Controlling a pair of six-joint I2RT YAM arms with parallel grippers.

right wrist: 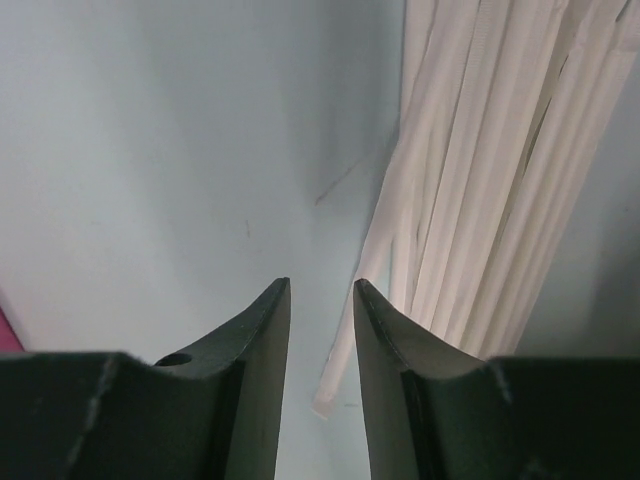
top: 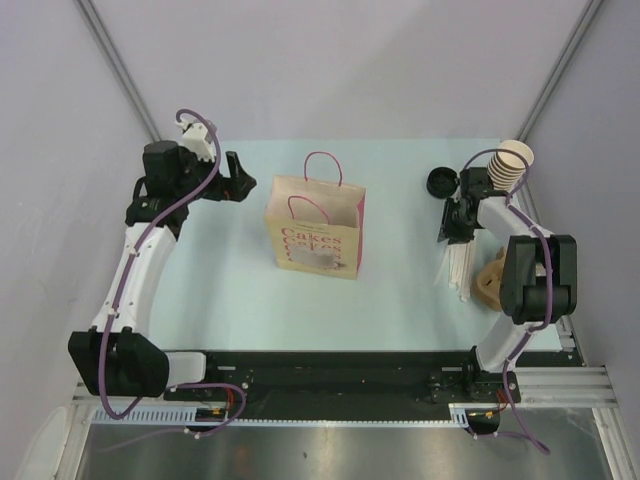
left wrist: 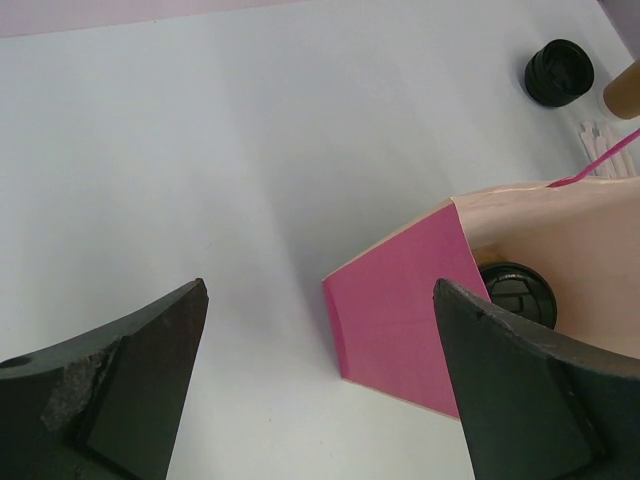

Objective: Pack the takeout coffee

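Observation:
A black round lid [left wrist: 515,291] shows inside the open "Cakes" paper bag [top: 313,228]; it looks like the takeout coffee, its cup body hidden by the bag wall. The bag's pink side [left wrist: 400,310] lies beyond the spread fingers of my left gripper [left wrist: 320,285], which is open and empty at the bag's left [top: 240,181]. My right gripper [top: 447,232] hangs over the white wrapped straws [right wrist: 480,170]. Its jaws [right wrist: 321,283] stand a narrow gap apart. One straw's end [right wrist: 335,380] lies on the table in that gap, and neither finger touches it.
A loose black lid [top: 441,181] lies at the back right, beside a stack of lidless tan cups [top: 510,160]. A brown pulp carrier [top: 490,280] sits right of the straws [top: 458,265]. Grey walls enclose the pale table [top: 210,280].

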